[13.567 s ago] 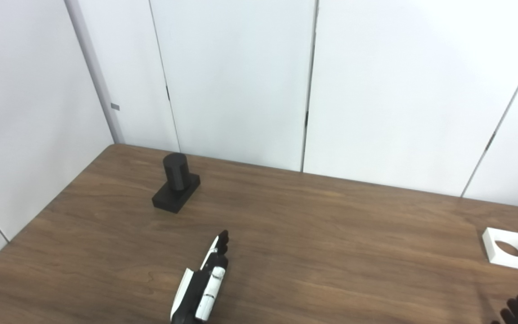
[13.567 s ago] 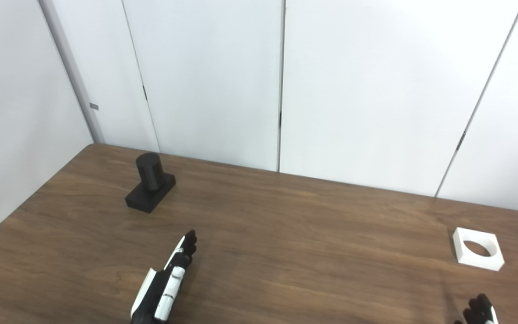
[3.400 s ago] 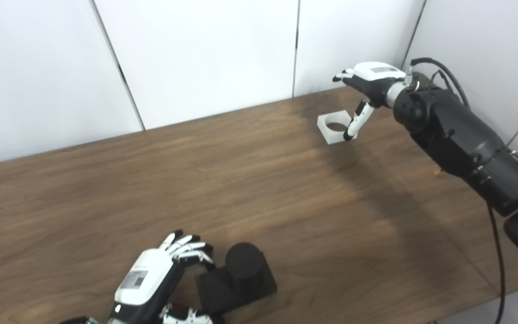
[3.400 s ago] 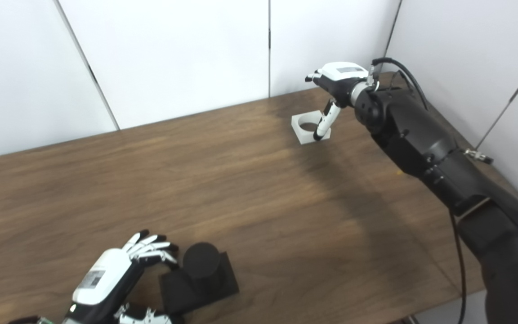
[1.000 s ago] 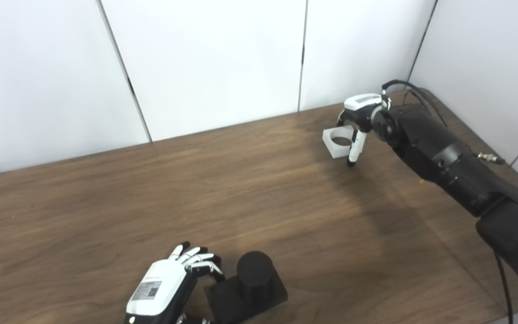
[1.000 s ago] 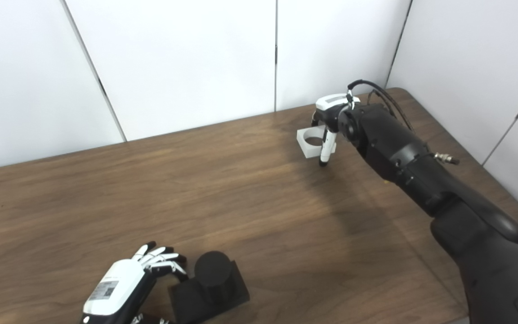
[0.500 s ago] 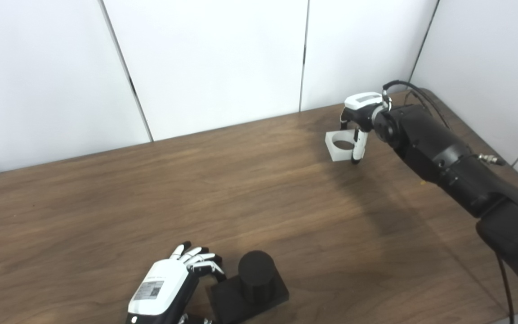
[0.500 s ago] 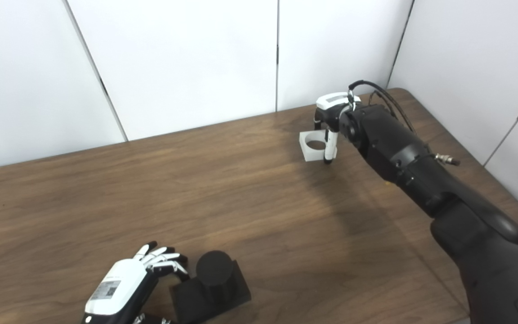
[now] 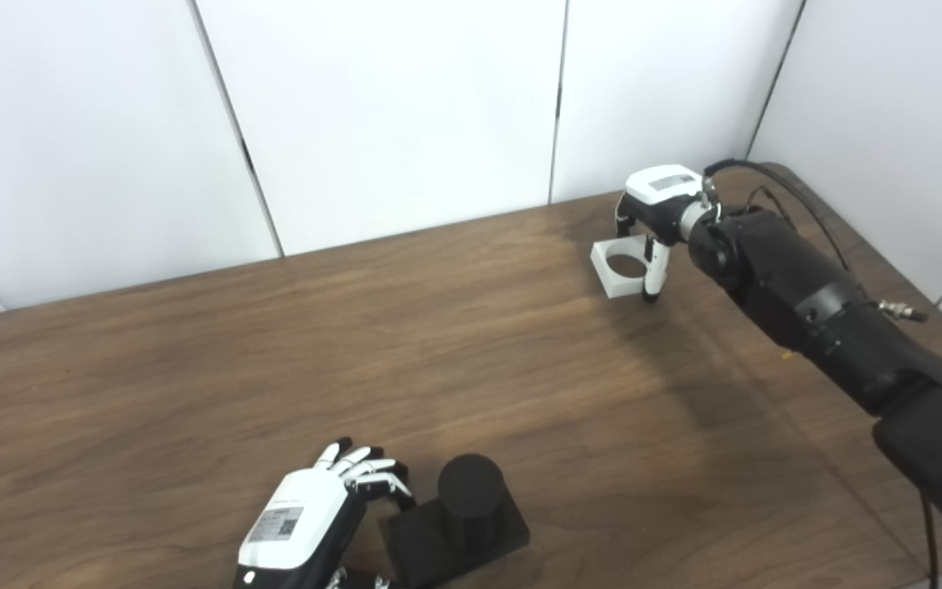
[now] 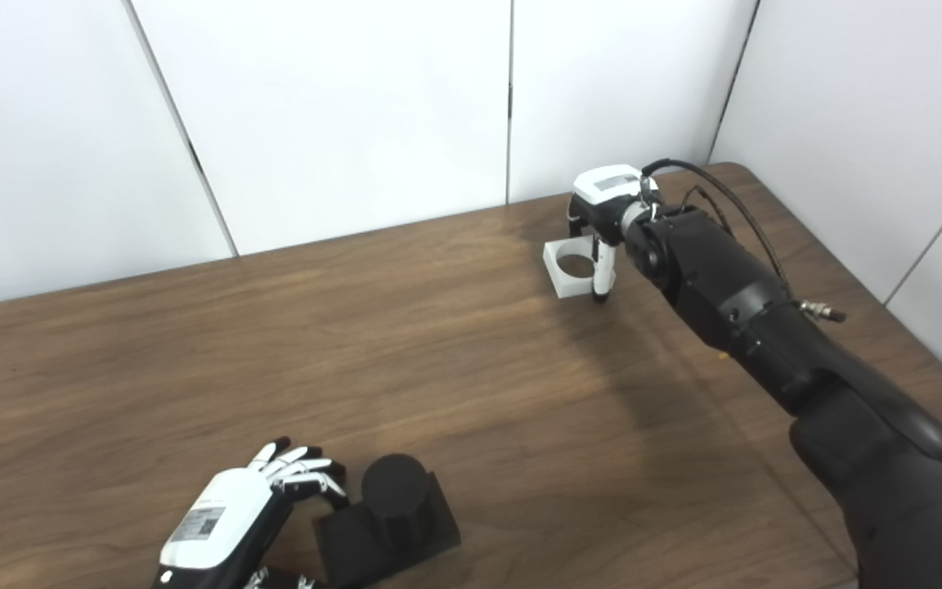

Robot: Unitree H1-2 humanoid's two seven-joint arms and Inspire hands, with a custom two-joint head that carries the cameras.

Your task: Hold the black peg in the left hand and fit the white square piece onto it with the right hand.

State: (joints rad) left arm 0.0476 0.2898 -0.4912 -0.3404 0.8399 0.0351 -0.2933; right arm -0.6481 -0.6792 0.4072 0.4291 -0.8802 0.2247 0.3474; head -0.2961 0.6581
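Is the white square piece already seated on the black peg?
No. The white square piece sits far across the table by the right hand, while the black peg stands bare beside the left hand.

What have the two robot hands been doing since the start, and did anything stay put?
The left robot hand came to the black peg on its square base, which now sits near the table's front edge, fingers curled at the base. The right robot hand reached out to the white square piece with a round hole and, in the last few seconds, closed around it. The piece is not yet on the peg. The brown wooden table is unchanged.
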